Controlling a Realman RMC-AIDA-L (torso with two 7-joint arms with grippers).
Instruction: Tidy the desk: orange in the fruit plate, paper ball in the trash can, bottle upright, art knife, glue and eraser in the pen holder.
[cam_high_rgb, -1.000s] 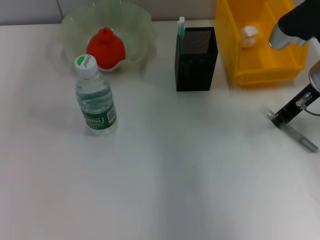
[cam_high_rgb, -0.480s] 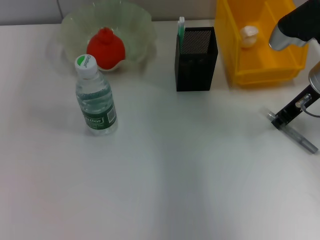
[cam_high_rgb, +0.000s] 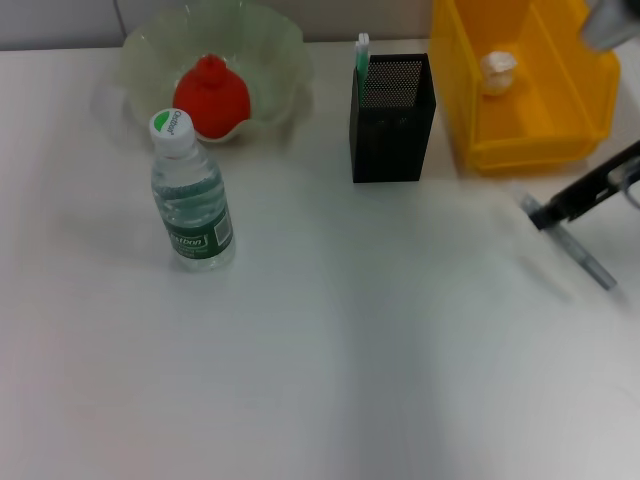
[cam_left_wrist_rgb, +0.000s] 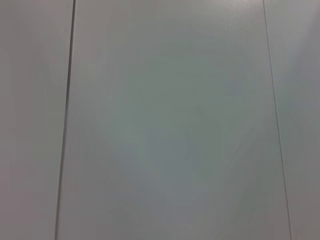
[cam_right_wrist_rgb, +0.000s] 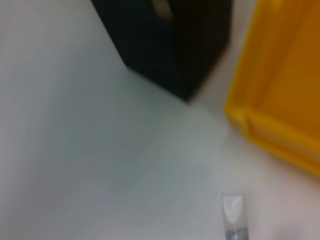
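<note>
Art knife (cam_high_rgb: 578, 252) pinched in the right gripper (cam_high_rgb: 541, 213) at the right edge in the head view, tilted, blade end toward the far side, just above the desk (cam_high_rgb: 350, 340). Also there: bottle (cam_high_rgb: 190, 193) upright at left, orange (cam_high_rgb: 211, 97) in the fruit plate (cam_high_rgb: 270, 60), paper ball (cam_high_rgb: 497, 68) in the yellow trash can (cam_high_rgb: 560, 130), black pen holder (cam_high_rgb: 392, 118) between.

Left wrist view: only blank grey panels; left gripper unseen.

Right wrist view: knife tip (cam_right_wrist_rgb: 233, 214), pen holder (cam_right_wrist_rgb: 170, 45) and trash can corner (cam_right_wrist_rgb: 280, 115), blurred.

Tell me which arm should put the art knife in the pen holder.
Right. The right gripper already carries the art knife just right of the pen holder; the left arm is out of the head view.
</note>
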